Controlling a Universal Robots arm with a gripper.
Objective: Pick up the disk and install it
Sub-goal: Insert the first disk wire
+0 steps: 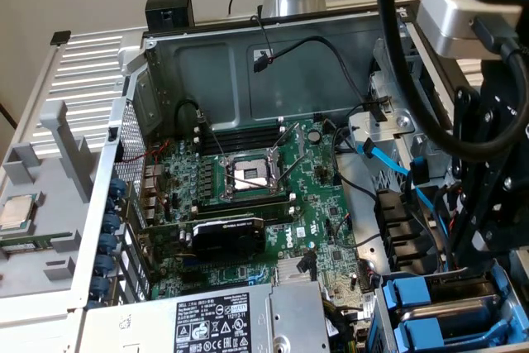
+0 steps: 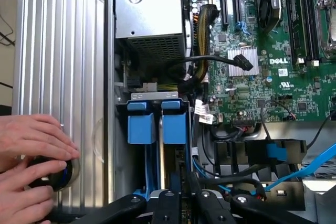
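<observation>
Take the exterior view with the processor socket (image 1: 248,175) as your dial centre. Out at nine o'clock a processor chip (image 1: 16,212) lies by a grey plastic piece (image 1: 50,167). At six o'clock sits the black graphics card (image 1: 227,237), and beyond it the power supply (image 1: 240,320). At four o'clock you find the disk (image 1: 407,295) in its blue carrier, standing in the drive bay just beside a second blue carrier (image 1: 411,338). At three o'clock the gripper (image 1: 479,241) hangs over that bay. You cannot tell whether it is spread or pinching. In the wrist view a person's hands (image 2: 34,140) rest on the ribbed table top (image 2: 58,51), cupped around a dark round object (image 2: 52,174).
</observation>
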